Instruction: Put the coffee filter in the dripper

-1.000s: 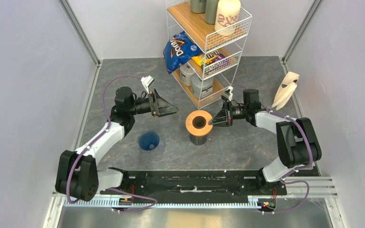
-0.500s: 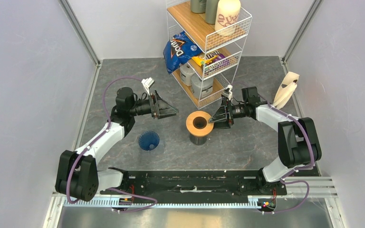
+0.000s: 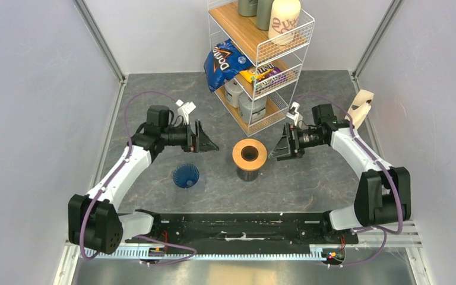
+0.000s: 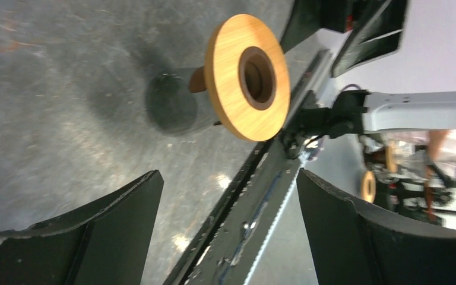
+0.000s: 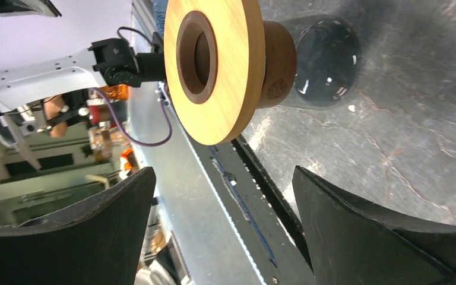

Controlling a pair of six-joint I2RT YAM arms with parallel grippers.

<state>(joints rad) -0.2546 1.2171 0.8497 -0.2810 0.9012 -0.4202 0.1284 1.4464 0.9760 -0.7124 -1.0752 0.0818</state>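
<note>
Nearest my bases, the blue coffee filter sits on the tabletop (image 3: 309, 184), on my left side. From above I can see into its open mouth, and there is no paper in it.

A little farther out, a wooden ring (image 3: 249, 152) rests on top of a dark cup (image 3: 249, 174), and my 2 hands flank it. My left hand (image 3: 209, 142) hovers to its left with the fingers spread apart and nothing between them. My right hand (image 3: 278, 148) hovers to its right, fingers likewise apart and empty. Both wrist views look at the ring through a bare gap.

Farther still, a pale wooden item leans against the right wall at the edge of the tabletop. It is beyond my right hand and well apart from the dripper. At the back stands a wire shelf (image 3: 261, 65) of packets and bottles.

I judge the step in hand to be fetching the filter, since neither hand touches it yet. My left hand is the closer 1, so the next move calls for turning it away from the ring and reaching down toward the filter. The filter looks thin, so I should pinch an edge lightly rather than crush the cone. After that comes a short carry to the right, to lower the filter point-down into the wooden-ringed dripper. The dripper looks light and may shift if nudged.
</note>
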